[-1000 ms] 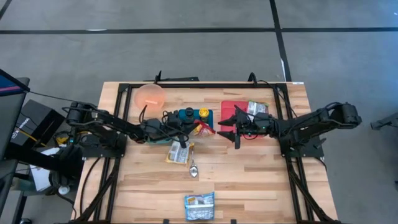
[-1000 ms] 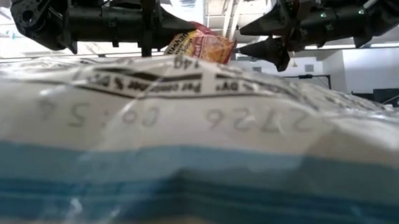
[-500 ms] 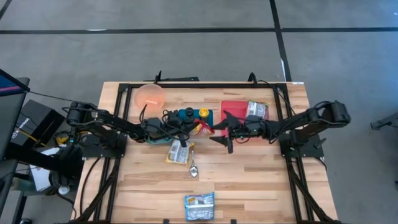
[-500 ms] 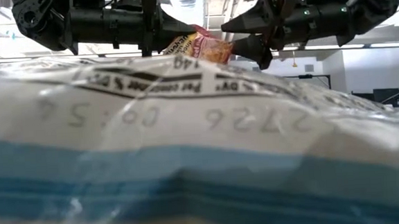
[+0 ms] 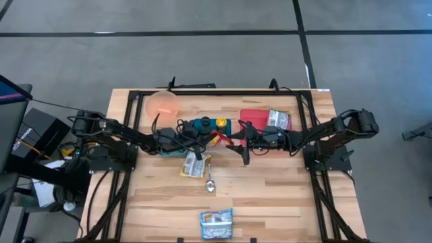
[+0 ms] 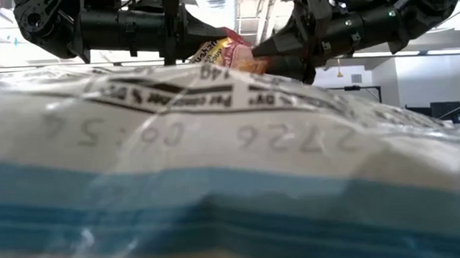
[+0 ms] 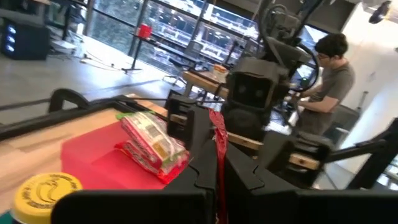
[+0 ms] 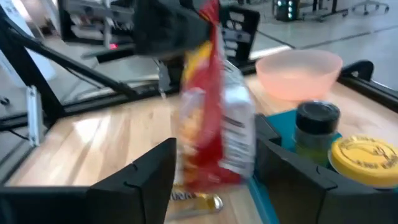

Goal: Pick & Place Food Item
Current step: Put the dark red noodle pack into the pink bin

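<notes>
So the red snack packet (image 8: 214, 106) is hanging in mid-air over the middle of the table, pinched shut in the left gripper (image 5: 206, 140). The big change: a second ago the right gripper (image 5: 237, 142) was hanging back over by the red tray (image 5: 253, 117), and now it's slid right up so its spread fingers sit either side of the packet, starting to narrow but not clamped yet. Looks to me like a handover about to happen, so the place half is all still ahead. Counting stuff: one held packet, one more packet on the tray (image 5: 277, 119), one by the spoon (image 5: 209, 183), one blue pouch (image 5: 217, 224) at the near edge, one pink bowl (image 5: 163, 104), two jars (image 5: 211, 123) on a teal tray.
</notes>
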You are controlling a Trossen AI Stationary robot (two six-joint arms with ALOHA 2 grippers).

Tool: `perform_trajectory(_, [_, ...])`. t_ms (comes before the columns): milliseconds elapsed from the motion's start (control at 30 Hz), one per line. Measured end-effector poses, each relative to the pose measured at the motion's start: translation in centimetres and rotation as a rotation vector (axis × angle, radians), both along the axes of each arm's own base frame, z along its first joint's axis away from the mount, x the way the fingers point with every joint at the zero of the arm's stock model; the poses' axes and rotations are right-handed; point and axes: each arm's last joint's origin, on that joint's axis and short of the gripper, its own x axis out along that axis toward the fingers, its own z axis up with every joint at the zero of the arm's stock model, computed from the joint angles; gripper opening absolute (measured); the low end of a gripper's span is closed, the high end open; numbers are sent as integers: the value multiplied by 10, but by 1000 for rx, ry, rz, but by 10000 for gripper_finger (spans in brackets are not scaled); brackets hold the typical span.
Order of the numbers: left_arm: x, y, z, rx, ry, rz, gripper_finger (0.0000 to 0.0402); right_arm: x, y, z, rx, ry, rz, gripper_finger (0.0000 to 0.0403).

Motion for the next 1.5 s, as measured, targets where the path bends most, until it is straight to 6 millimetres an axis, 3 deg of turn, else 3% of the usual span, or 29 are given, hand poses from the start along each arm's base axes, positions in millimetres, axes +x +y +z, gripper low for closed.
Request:
perform_trajectory(367, [0,0,0,-6,-2,-18,0,0,0,-1,-4,5,4,163])
perform_trajectory(867, [0,0,0,-5,-2,-18,2,0,4,0,0,1,20,17])
perform_trajectory(1100, [0,0,0,-4,-1,-17,5,0,4,0,0,1,21,7])
perform_trajectory(1267, [0,-1,0,-2,1,-24,34,0,4,0,-1,2,21,3])
perform_trajectory(1500, [0,-1,-3,0,29,-45,125,0,4,-1,5,10,19,1])
